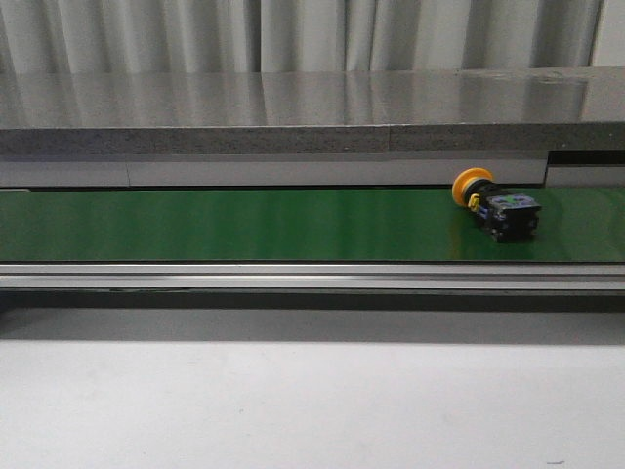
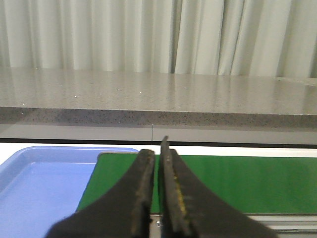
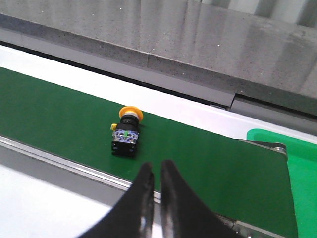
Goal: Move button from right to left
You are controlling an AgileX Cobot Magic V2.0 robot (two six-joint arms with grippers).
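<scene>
Pale curtains are hanging behind a grey stone-look bench [image 1: 293,112], with the green conveyor belt [image 1: 244,225] running across the front view. Sitting at the belt's right end is the button [image 1: 498,207], lying on its side. It's looking like a light, rigid plastic part; I'd pinch the flat-sided black body, since the round yellow cap seems slippery. Left fingers [image 2: 157,198] and right fingers [image 3: 156,193] are both nearly closed, holding nothing, touching nothing.

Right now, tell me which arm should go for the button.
Right. The button lies on its side on the green belt, just ahead of the right gripper. The left gripper sees only a blue tray and empty belt.
</scene>
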